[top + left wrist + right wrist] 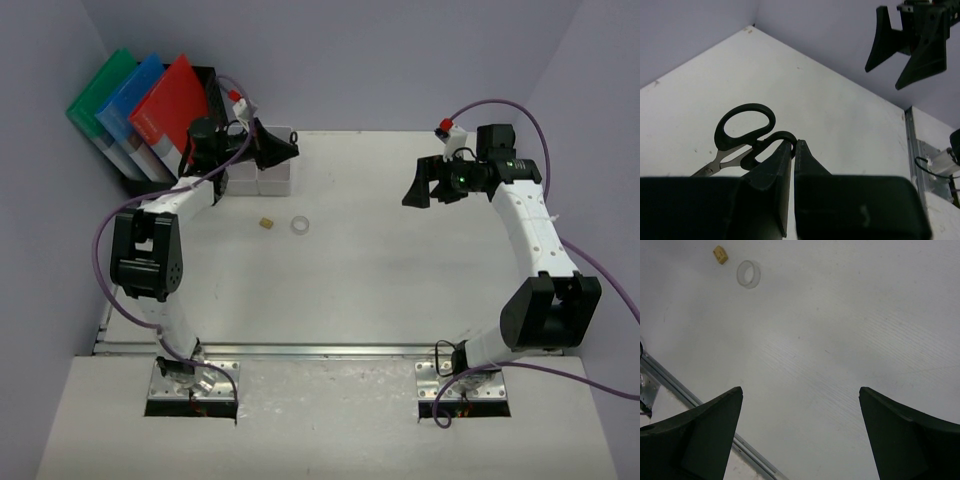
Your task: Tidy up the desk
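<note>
Your left claw (288, 150) is up at the far left of the worktop (400, 280), pinched narrow on the scissors (754, 145). In the left wrist view its two fingers almost touch, with the smaller black handle loop caught at their tips.

Note how the scissors lie. The handles sit out at the fingertips and the blades run back and to the left beneath the claw body. That puts the long axis closer to square across the claw than to the claw's own line. From above you can pick out a handle loop of the scissors at the tips of the dark fingers.

The put-down, as I judge it, turns on what is below you. The white compartment tray (258, 183) is directly under the claw, with its near wall showing just on the near side of the wrist. The black file rack (213, 88) with its coloured folders stands just left of the tray. The claw points right, away from the rack, so dropping to the tray looks the shorter move.

A clear tape ring (299, 225) and a small yellow piece (265, 223) lie on the worktop near the tray, side by side but apart.

Your right claw (426, 190) hangs spread wide over the far right, holding nothing and well apart from the tray. The left arm is clearly the nearer one.
</note>
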You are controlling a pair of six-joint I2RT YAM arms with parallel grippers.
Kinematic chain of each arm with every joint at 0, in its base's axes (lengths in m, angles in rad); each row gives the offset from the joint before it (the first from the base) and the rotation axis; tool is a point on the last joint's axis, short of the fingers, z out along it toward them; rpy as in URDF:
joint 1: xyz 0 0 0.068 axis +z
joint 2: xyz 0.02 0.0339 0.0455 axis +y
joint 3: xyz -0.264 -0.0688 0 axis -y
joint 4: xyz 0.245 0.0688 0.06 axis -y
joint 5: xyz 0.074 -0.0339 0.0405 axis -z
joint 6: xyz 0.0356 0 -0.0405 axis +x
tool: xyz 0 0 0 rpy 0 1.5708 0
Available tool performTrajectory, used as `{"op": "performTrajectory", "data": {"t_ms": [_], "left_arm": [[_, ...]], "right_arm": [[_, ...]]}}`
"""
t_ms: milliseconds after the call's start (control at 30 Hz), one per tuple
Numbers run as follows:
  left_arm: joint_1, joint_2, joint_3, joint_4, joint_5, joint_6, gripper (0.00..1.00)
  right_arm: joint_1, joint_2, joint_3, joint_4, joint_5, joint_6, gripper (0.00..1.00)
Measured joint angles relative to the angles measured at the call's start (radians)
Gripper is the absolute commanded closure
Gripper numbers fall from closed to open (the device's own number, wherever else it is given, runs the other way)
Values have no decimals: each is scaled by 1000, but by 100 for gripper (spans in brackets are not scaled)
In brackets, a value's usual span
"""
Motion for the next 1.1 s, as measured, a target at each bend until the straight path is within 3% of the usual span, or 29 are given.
{"op": "performTrajectory", "data": {"t_ms": [133, 367, 700, 1100], "left_arm": [[31, 65, 50, 154, -57, -131, 100], [51, 161, 99, 243, -135, -227, 100], [50, 224, 92, 250, -256, -267, 100], [50, 264, 79, 172, -532, -296, 100]], "right_arm": [[0, 0, 0, 1, 3, 0, 1], [0, 0, 1, 0, 6, 0, 1], [0, 0, 5, 0, 11, -5, 1], [0, 1, 5, 0, 21, -12, 1]]}}
